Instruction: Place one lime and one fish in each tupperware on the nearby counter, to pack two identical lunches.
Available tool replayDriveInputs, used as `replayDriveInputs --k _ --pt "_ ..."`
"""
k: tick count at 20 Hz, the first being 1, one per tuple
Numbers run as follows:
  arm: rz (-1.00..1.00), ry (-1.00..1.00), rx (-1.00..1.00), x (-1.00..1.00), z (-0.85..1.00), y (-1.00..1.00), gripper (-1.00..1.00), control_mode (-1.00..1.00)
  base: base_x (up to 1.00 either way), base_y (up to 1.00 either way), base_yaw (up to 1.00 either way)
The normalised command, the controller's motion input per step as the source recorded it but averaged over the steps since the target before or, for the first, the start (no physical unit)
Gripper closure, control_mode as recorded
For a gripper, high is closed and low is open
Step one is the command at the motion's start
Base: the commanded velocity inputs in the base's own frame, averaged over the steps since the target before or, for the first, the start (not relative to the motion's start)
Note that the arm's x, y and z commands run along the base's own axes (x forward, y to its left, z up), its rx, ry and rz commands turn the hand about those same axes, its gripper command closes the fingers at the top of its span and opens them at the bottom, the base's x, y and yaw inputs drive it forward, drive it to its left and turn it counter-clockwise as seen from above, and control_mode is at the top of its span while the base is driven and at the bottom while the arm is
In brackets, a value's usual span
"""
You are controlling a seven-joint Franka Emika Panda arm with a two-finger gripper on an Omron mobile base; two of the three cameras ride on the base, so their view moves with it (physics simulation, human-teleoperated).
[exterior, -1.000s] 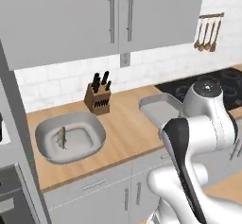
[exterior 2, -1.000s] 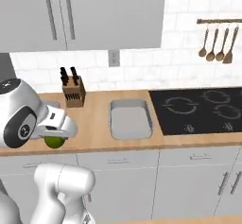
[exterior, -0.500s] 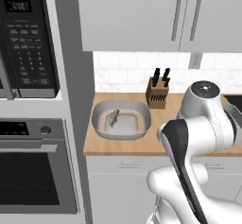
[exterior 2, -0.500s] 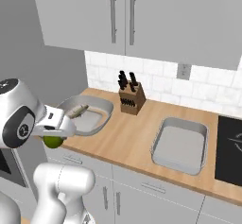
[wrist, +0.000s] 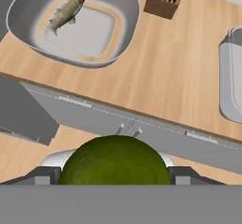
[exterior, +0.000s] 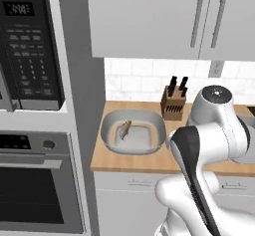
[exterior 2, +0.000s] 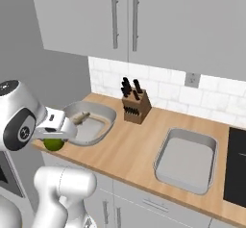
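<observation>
You had the gripper (wrist: 115, 178) clamped on a lime (wrist: 115, 160), off the counter (wrist: 179, 67) edge. Carry step, I judged. The fish (wrist: 66, 11) lay in the tupperware (wrist: 124, 1) at 11 o'clock; next you needed to reach there and release.

The white arm rises from the base, elbow bent high, wrist turned down to the left. Its pincer (exterior 2: 54, 139) is clamped on a lime (wrist: 115, 160), held low.
</observation>
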Motion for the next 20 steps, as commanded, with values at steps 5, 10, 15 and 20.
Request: replayDriveInputs --k 5,10,15,20 --pt "0.0 0.0 0.0 0.0 0.0 0.0 1.0 1.0 0.46 0.42 0.0" --pt "0.0 0.0 0.0 0.0 0.0 0.0 1.0 1.0 0.35 0.4 0.0" --pt "-0.01 0.0 0.0 0.29 -0.11 0.0 1.0 -1.0 0.13 0.05 0.0" --pt "0.0 0.0 0.01 0.91 -0.2 -0.1 1.0 -1.0 0.0 0.0 0.0"
